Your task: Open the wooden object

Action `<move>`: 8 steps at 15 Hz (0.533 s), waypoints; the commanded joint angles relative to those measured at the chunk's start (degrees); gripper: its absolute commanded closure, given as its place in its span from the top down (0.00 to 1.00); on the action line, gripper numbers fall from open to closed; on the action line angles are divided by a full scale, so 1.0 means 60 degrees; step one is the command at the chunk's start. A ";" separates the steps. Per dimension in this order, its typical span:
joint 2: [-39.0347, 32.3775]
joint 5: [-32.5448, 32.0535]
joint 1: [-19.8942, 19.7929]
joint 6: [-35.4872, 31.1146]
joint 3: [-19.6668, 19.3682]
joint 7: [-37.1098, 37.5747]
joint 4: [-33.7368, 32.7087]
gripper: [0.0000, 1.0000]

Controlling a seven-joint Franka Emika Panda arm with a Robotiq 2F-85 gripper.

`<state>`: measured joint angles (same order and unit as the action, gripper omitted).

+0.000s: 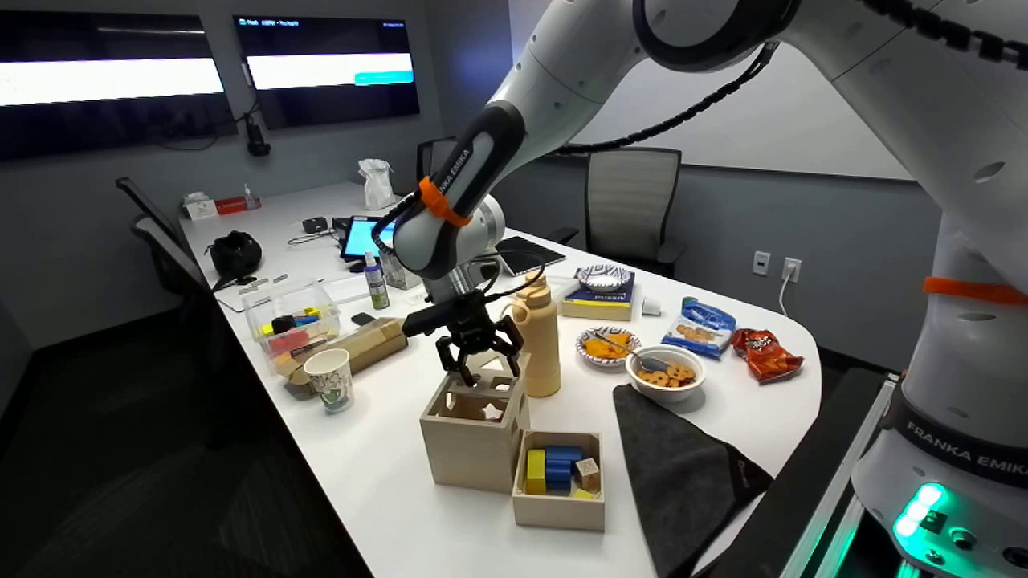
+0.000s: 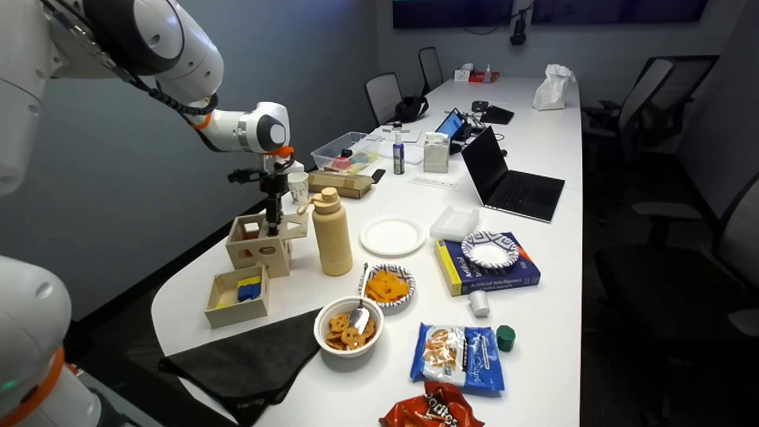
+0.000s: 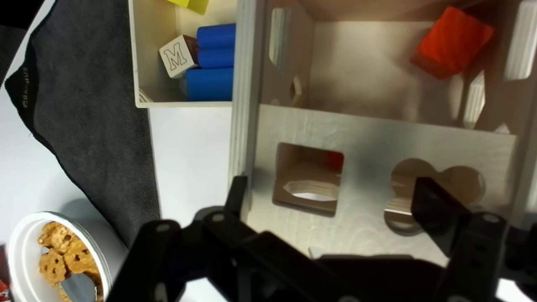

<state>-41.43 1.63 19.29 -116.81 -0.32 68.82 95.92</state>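
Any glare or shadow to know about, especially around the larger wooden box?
Wrist view: the larger wooden box is unevenly shaded inside, and the near-black gripper shows little detail; in an exterior view: glaring white bands on the wall screens, and a green glow around the base lights.

And there was the way in: the box (image 1: 472, 451) gaped at one end, roomy inside, a red block (image 3: 455, 42) off to one side! The panel (image 3: 363, 180) roofed the rest, passable only where it was pierced, and over it stood the gripper (image 3: 331, 184), spread wide. Trouble on two flanks: the panel jutted out just beside the bottle (image 2: 334, 237), and the small box (image 1: 558, 514) hemmed in another side, touching or not, no telling. But toward the cup (image 1: 329, 381), a stretch of bare table (image 1: 381, 433) lay free!
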 commanded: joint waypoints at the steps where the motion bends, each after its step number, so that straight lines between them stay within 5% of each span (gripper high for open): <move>1: 0.0152 -0.0174 -0.0015 -0.0011 0.0067 0.0072 0.0029 1.00; 8: 0.0755 -0.0190 0.0078 0.0079 0.0275 -0.0178 0.0370 1.00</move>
<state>-40.28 1.50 19.61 -116.80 0.61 68.01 95.98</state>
